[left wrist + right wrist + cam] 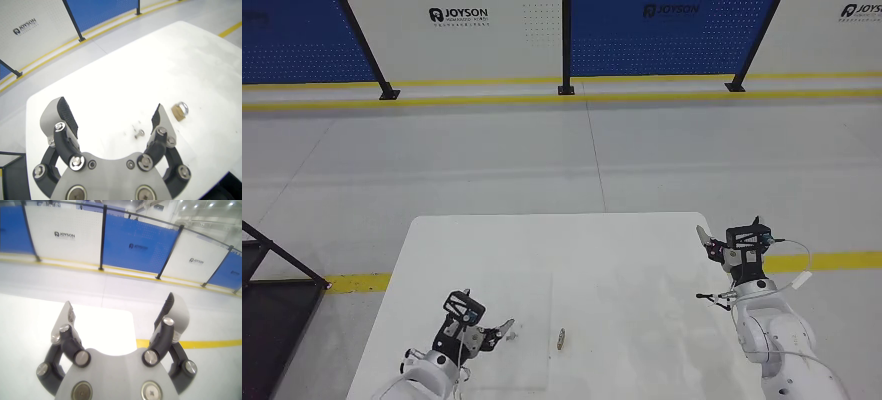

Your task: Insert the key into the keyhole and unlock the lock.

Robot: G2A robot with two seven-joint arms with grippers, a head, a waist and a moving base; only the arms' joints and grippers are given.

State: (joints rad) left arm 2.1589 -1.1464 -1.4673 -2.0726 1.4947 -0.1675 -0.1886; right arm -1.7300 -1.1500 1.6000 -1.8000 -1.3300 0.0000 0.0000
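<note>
The left end effector [110, 103] was low over the near left part of the white surface [132, 72]. Its two fingers [67, 115] were spread wide and held nothing. The little silver key [139, 133] lay flat on the surface. In the left wrist view it showed in the gap between the fingers, close to the finger on the lock's side but not touching it. The lock [178, 112] lay on the surface just past that same finger, outside the gap and near the key, with bare surface between the two. It was a small brass block with a shiny silver loop. The loop end pointed away from the left end effector, and the brass end was nearer to it. In the top view the lock looked long and thin, and its long side ran mostly from the near edge of the surface toward the far edge, tipped a little. The key's round head seemed to sit on the side toward the lock, but the key was too small to be sure. The right end effector [119, 300] was over the far right corner of the surface, well apart from the key and the lock. Its fingers were wide apart too, with nothing between them. Past the surface were a pale floor [56, 279] with yellow lines and a blue and white fence [132, 247].
</note>
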